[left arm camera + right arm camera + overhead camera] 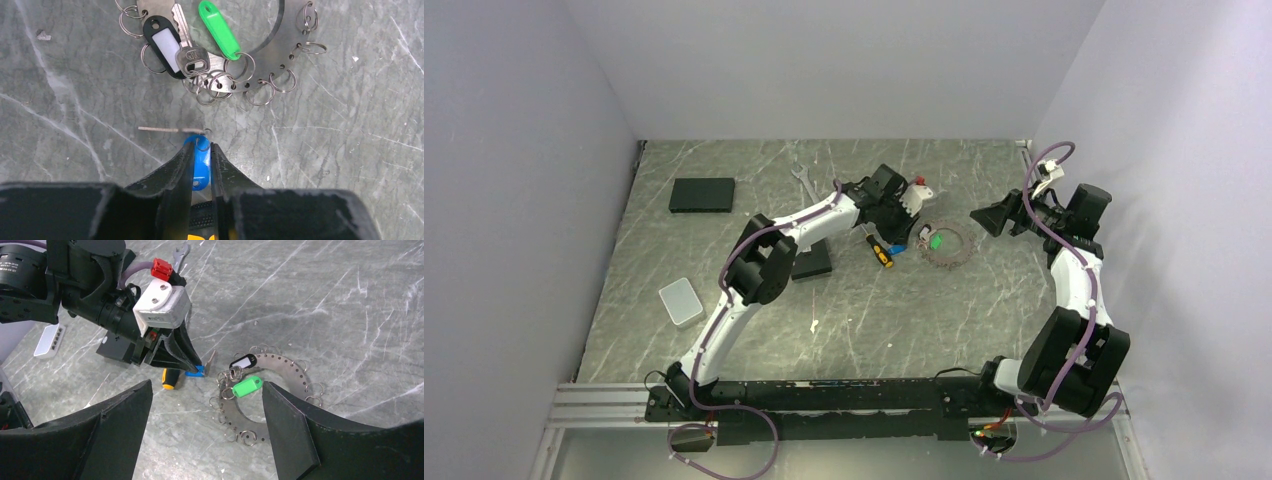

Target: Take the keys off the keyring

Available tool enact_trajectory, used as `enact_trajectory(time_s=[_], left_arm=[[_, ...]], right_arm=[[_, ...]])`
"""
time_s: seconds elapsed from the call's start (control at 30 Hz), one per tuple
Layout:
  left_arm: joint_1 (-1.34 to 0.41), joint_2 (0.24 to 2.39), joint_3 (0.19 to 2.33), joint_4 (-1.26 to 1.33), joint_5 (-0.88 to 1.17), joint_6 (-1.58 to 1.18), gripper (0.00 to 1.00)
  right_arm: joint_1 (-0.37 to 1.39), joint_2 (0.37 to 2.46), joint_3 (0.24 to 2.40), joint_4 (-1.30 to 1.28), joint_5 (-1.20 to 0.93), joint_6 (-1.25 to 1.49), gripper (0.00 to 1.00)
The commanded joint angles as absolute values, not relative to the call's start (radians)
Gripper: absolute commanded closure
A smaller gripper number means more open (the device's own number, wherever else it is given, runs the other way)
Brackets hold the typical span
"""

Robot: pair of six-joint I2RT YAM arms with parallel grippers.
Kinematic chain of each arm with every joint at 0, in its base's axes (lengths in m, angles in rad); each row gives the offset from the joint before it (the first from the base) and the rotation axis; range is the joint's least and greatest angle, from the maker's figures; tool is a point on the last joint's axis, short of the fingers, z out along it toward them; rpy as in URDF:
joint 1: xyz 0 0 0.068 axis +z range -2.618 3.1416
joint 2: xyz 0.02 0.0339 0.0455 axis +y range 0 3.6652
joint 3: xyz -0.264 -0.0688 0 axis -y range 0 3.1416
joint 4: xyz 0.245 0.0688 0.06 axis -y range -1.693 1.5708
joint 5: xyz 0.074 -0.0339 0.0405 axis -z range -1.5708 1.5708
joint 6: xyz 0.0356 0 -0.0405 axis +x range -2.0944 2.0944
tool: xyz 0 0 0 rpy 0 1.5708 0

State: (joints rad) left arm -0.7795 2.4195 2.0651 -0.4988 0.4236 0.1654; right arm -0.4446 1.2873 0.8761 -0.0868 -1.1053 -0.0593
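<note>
Keyring [287, 372] lies just ahead of my left end effector [202, 150], which is opening to let go of the blue key [200, 167], off the ring. The green key [220, 30] hangs on the ring's near rim, its long axis angled away from me. My right end effector [206, 384] gapes wide and empty beyond it.

- A robotics lab test cell: plain pale walls [824, 60] close in three sides of a grey marble-patterned worktop [984, 330].
- Two white-and-black arms, the left arm [764, 262] and the right arm [1079, 290], are bolted to an aluminium rail [604, 405] well behind the left fingers [172, 172], with purple cables [726, 272] running along them.
- Hand tools lie on the worktop: a yellow-handled screwdriver [879, 250] just beside those fingers, and a silver spanner [804, 178] farther off to their left.
</note>
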Motion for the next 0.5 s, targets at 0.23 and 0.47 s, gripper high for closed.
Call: enact_trajectory(time_s=[0.23,0.47], left_arm=[[-0.786,2.331,2.091,-0.550,0.453,0.138,0.55],[-0.731,2.198,2.076,-0.642,0.450,0.175,0.23]], right_arm=[[-0.452,1.262,0.893,-0.054,-1.136,-0.071,0.11],[-0.450,1.267,0.894,-0.060,-1.140,-0.080,0.03]])
